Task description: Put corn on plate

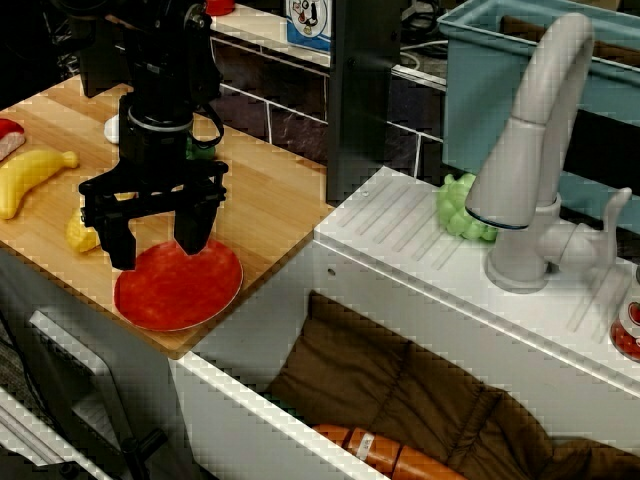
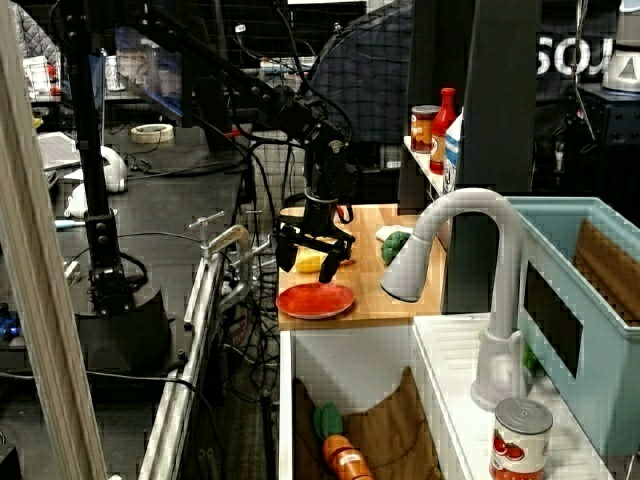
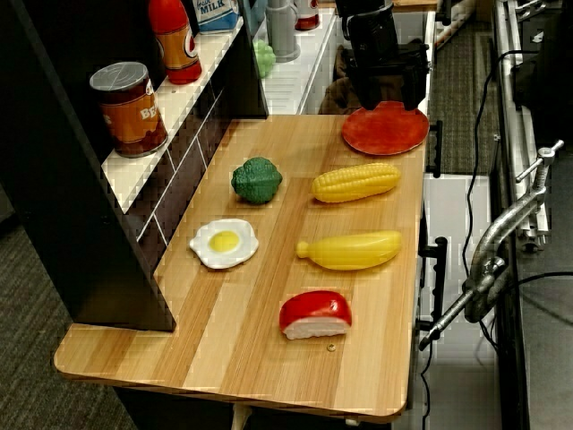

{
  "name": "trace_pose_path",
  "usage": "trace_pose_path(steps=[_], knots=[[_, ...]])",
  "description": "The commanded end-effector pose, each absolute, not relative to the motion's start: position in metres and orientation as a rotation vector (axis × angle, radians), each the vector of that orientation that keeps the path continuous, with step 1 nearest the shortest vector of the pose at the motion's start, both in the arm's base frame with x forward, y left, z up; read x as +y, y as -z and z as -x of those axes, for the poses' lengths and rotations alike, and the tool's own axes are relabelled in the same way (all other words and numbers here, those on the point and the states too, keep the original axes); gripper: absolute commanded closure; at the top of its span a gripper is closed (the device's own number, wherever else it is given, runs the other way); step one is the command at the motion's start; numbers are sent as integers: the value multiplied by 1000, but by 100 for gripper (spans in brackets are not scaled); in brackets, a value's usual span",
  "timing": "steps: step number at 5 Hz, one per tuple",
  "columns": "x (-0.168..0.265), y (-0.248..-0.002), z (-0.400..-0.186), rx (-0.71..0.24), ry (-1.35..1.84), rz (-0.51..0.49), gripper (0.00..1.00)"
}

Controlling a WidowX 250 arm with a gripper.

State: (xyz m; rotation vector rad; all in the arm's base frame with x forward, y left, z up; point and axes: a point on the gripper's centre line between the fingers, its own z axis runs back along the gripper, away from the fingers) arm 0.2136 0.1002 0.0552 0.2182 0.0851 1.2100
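The plate point(image 3: 385, 131) is red. The corn point(image 3: 355, 182) is yellow with bumpy rows. The banana point(image 3: 351, 250) is smooth and yellow. The egg point(image 3: 224, 243) is white with a yellow middle. The broccoli point(image 3: 257, 180) is dark green. The bench point(image 3: 269, 331) is light brown wood with stripes. The robot arm point(image 1: 160, 110) and its jaws are black. The tap point(image 1: 535, 150) is grey. The can point(image 3: 131, 107) is orange-brown with a silver top.

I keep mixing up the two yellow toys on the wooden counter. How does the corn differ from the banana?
The corn has bumpy kernel rows; the banana is smooth. The corn is a stubby cob with blunt ends; the banana curves slightly and tapers to a stem. The corn lies nearer the red plate; the banana lies farther from it. Both are yellow, lying flat and ungrasped.
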Motion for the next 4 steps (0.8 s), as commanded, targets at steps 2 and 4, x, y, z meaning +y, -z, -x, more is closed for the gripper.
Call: trace_pose_path(steps=[2,4], knots=[[98,-80,-237,104,-1067,-158,0],[115,-139,-262,128,-987,-105,0]])
